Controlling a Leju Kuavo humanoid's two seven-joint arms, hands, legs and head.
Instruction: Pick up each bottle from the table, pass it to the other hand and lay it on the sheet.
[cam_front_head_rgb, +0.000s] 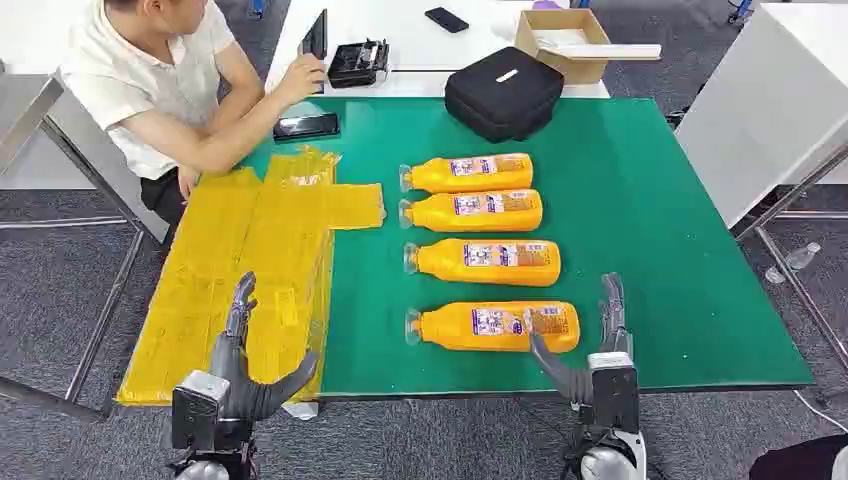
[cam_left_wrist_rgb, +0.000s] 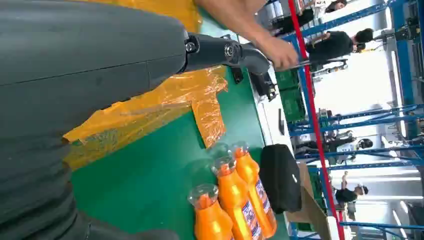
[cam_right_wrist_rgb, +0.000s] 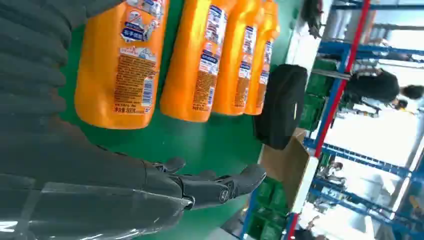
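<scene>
Four orange plastic bottles lie on their sides in a row on the green mat of the bench (cam_front_head_rgb: 680, 250), clear caps pointing toward the yellow plastic sheet (cam_front_head_rgb: 250, 260) that covers the bench's left part. None lies on the sheet yet, so the task looks to be at its start. The nearest bottle (cam_front_head_rgb: 495, 326) lies just in front of the right hand (cam_front_head_rgb: 590, 345), whose thumb reaches toward the bottle's base end while its fingers stand up beside it; the hand is spread and holds nothing. The left hand (cam_front_head_rgb: 245, 360) hovers over the near edge of the sheet, also spread and empty. The second bottle (cam_front_head_rgb: 485, 261), third bottle (cam_front_head_rgb: 472, 211) and far bottle (cam_front_head_rgb: 468, 173) lie parallel beyond, close together but apart. The bottles appear full, orange up to the neck, so they are probably fairly heavy for their size; the walls look smooth and glossy, likely slippery and slightly yielding under pressure. A hold around the labelled middle of the body seems the safest, leaving an end free for the other hand at the handover. An open cardboard box (cam_front_head_rgb: 562, 40) at the far side holds what looks like a flat white piece; a zipped black case (cam_front_head_rgb: 503, 92) sits near it, contents hidden. A person (cam_front_head_rgb: 160, 90) sits at the far left corner, a hand on a dark device.
</scene>
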